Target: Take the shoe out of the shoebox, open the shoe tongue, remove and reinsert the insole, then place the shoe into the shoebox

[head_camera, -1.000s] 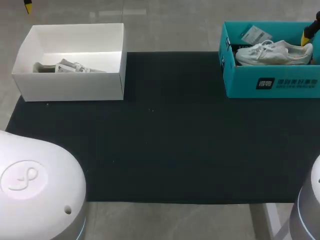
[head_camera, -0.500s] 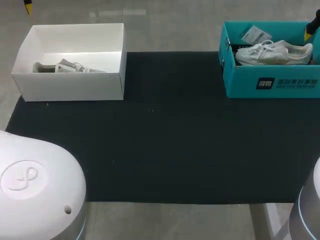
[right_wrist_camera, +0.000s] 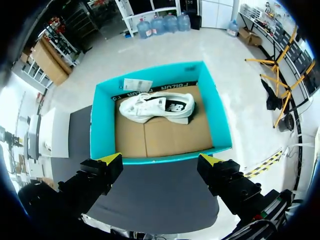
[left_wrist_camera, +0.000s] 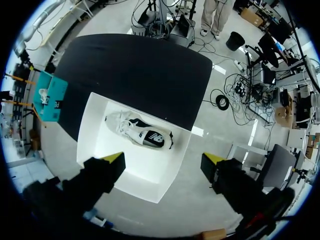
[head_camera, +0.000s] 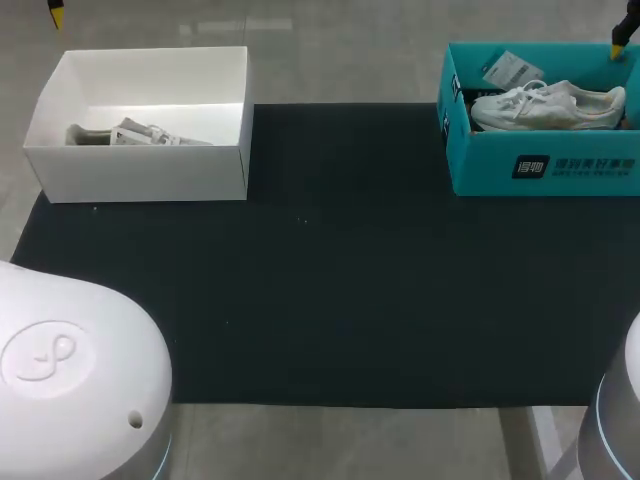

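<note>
The right hand (right_wrist_camera: 160, 161) hangs high above the teal shoebox (right_wrist_camera: 216, 112) with its two yellow-tipped fingers spread wide and nothing between them, so it is released. The box sits open below and ahead of those fingers, and its near wall runs across the gap between the two tips. The white shoe (right_wrist_camera: 157, 106) is inside the box, well clear of the fingertips and further ahead of them, toward the far wall. It stands upright on its sole on the brown cardboard floor, laces showing, with its length running across the box. A paper tag (right_wrist_camera: 137, 84) leans in the far corner of the box, just beyond the toe end of the shoe. The stretch of cardboard floor between the shoe and the near wall is bare.

The left hand (left_wrist_camera: 162, 162) is released too, its fingers set far apart and gripping nothing. It hangs above a white box (left_wrist_camera: 90, 131), whose near part lies under the gap between the fingers. A second shoe (left_wrist_camera: 140, 134), white with a dark insole showing in its opening, rests on the floor of that box, ahead of the fingertips and well apart from them.

Both boxes stand at the far edge of the dark tabletop (head_camera: 350, 280), one near each far corner, well apart from each other.
</note>
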`<action>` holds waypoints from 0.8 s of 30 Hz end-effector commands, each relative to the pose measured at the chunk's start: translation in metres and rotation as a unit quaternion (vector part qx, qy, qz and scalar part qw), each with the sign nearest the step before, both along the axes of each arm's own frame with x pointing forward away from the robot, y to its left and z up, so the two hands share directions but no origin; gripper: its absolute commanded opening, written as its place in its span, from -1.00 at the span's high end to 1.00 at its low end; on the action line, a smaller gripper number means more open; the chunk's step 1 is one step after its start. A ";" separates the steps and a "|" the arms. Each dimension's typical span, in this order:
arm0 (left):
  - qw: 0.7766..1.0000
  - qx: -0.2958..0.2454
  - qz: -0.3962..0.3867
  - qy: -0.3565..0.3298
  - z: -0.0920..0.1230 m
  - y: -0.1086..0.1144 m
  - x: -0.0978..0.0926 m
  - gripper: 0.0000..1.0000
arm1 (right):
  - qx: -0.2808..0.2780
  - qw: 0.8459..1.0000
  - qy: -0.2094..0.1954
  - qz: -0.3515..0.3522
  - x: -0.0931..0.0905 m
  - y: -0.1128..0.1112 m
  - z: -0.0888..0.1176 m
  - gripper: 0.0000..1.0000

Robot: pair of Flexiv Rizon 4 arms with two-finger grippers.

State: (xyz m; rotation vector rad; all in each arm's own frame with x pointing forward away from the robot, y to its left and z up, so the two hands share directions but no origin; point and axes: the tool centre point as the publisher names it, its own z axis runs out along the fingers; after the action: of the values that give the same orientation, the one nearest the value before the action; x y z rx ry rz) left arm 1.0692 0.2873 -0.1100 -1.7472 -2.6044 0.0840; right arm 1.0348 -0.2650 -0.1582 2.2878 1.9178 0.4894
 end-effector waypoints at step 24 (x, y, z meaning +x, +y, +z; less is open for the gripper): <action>1.000 0.002 0.000 0.000 0.001 0.000 -0.001 -1.00 | -0.021 0.991 0.107 -0.077 0.093 -0.056 -0.072 -1.00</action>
State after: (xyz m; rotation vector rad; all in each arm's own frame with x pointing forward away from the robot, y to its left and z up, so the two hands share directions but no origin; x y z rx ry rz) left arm 1.0691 0.2873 -0.1100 -1.7474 -2.6043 0.0838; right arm 1.1143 -0.3178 -0.2237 2.4702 1.7549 0.2634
